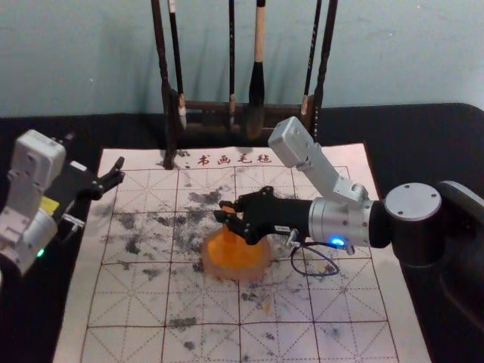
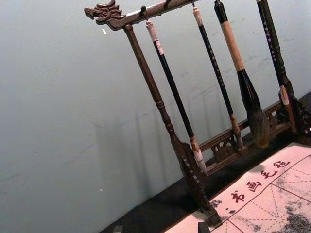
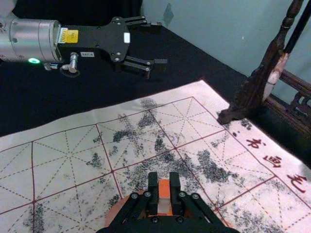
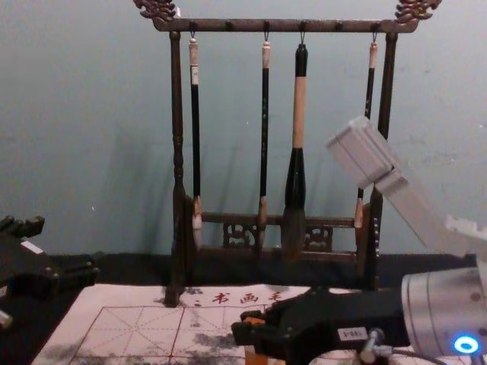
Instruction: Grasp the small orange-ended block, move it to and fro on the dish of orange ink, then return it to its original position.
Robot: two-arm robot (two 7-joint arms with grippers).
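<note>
"At the left edge, what do you see?"

"The left gripper (image 1: 94, 151) hangs idle near the far left corner of the calligraphy felt (image 1: 125, 302), its two fingers spread apart with nothing between them."

"And the felt itself?"

"Pale, ruled with a red grid and dashed diagonals, blotched with dark ink stains. It lies on a black cloth (image 1: 446, 159), and red Chinese characters run along its far edge."

"What stands behind it?"

"A dark carved wooden brush rack (image 4: 177, 152). Four writing brushes hang from it, left to right: a slim one (image 4: 195, 137), another slim one (image 4: 264, 129), a thick one with a pale wooden band (image 4: 299, 114), and a slim one near the right post (image 4: 370, 87)."

"Now the middle?"

"The round dish of orange ink (image 1: 236, 275) sits on the felt. Over it is the small orange-ended block (image 3: 164, 188), roughly upright, with a whitish band between its orange ends."

"Touching the ink?"

"I cannot tell; the hold hides part of it."

"Who has it?"

"The right gripper (image 1: 225, 210), reaching in from the right above the dish, its fingers closed together on the block's two sides."
</note>
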